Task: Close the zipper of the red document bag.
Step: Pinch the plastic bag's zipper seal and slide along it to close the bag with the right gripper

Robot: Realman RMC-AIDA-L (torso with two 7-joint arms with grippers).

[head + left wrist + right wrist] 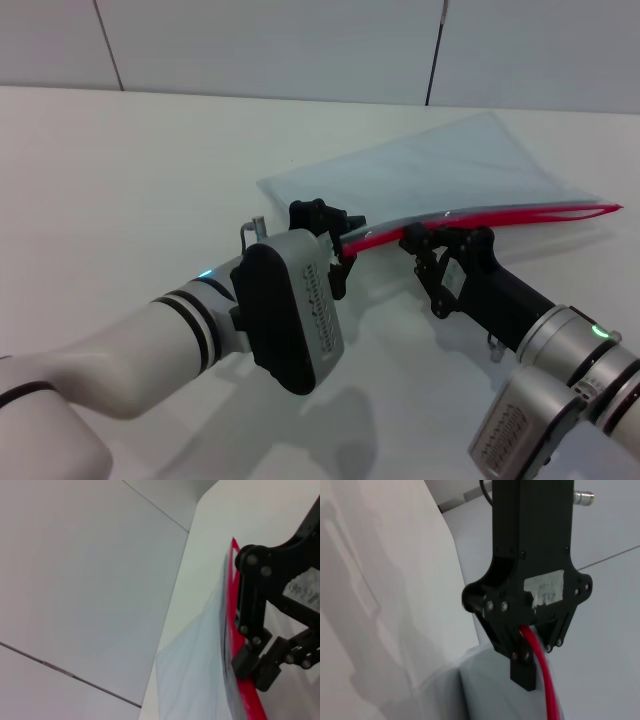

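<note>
The red document bag [450,170] lies on the white table, its near long edge lifted off the surface. Along that edge runs the zipper [500,217], a red strip that splits into two lines toward its far right end. My left gripper [340,245] is shut on the zipper's left end. My right gripper [418,240] is closing on the strip a short way to the right. The left wrist view shows the right gripper [252,667] closing on the zipper [232,580] beside the bag [190,670]. In the right wrist view, the zipper [542,680] passes through the left gripper [527,645].
The white table [150,170] stretches to the left and back, ending at a pale panelled wall [300,40]. Both forearms cross the front of the table, close together.
</note>
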